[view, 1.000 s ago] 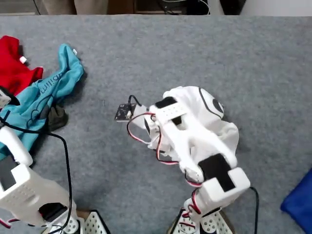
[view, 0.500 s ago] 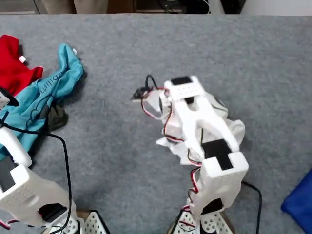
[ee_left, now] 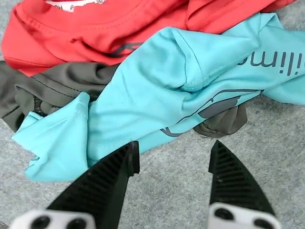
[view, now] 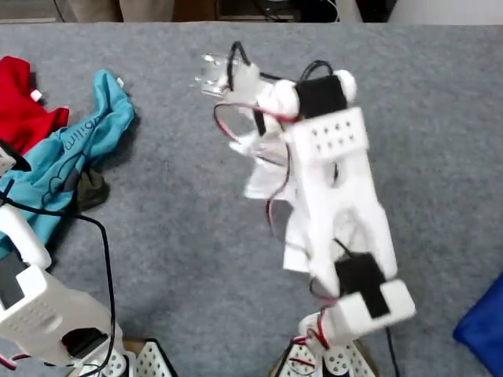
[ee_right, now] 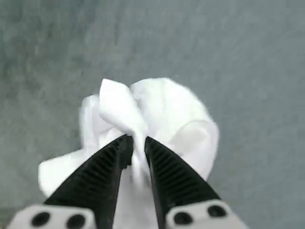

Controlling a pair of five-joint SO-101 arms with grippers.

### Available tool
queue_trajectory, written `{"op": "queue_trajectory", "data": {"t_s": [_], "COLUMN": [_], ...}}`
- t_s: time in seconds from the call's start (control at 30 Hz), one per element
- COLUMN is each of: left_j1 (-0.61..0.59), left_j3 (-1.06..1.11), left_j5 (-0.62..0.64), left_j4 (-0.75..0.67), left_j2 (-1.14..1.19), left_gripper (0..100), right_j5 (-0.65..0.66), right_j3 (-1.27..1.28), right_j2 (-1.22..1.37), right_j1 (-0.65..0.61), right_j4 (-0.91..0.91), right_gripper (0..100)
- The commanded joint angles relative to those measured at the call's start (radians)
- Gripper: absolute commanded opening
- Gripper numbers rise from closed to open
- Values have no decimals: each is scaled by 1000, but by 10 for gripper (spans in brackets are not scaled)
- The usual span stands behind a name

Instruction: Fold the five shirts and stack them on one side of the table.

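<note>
**White shirt pinched in your right gripper**

Your right gripper (ee_right: pixel 136 143) is clamped on a bunched fold of the crumpled white cotton shirt (ee_right: pixel 157 114) — the cloth hangs under the arm, over the middle of the grey felt table (view: pixel 440 102). Your left gripper (ee_left: pixel 174 152) hovers with its fingers spread, just beside the turquoise printed shirt (ee_left: pixel 190 71). That one overlaps the red shirt (ee_left: pixel 95 28) and a dark grey shirt (ee_left: pixel 57 83). A blue shirt (view: pixel 481 323) sits at the table's right edge.

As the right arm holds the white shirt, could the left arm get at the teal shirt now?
Probably yes: the left gripper hangs open just over the edge of the teal shirt, with nothing between them.
</note>
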Motion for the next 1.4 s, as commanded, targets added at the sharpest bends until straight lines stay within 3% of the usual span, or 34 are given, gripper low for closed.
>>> {"op": "queue_trajectory", "data": {"t_s": [0.0, 0.43, 0.63, 0.77, 1.07, 1.37], "left_j1": [-9, 2, 2, 15, 98, 213], "left_j3": [-3, 35, 75, 84, 84, 86], "left_j5": [-9, -9, -9, -9, -8, -3], "left_j4": [11, 9, 9, 9, 9, 9], "left_j2": [-48, -47, -47, -47, -47, -47], "left_gripper": [243, 243, 243, 243, 243, 243], "right_j5": [2, -287, -305, -304, -299, -195], "right_j3": [-223, -727, -811, -800, -433, 101], "right_j2": [-139, -194, -194, -185, -186, -191], "right_j1": [-84, -133, -202, -183, 131, 558], "right_j4": [-11, -269, -267, -252, -54, -169], "right_gripper": [5, 5, 5, 5, 5, 6]}}
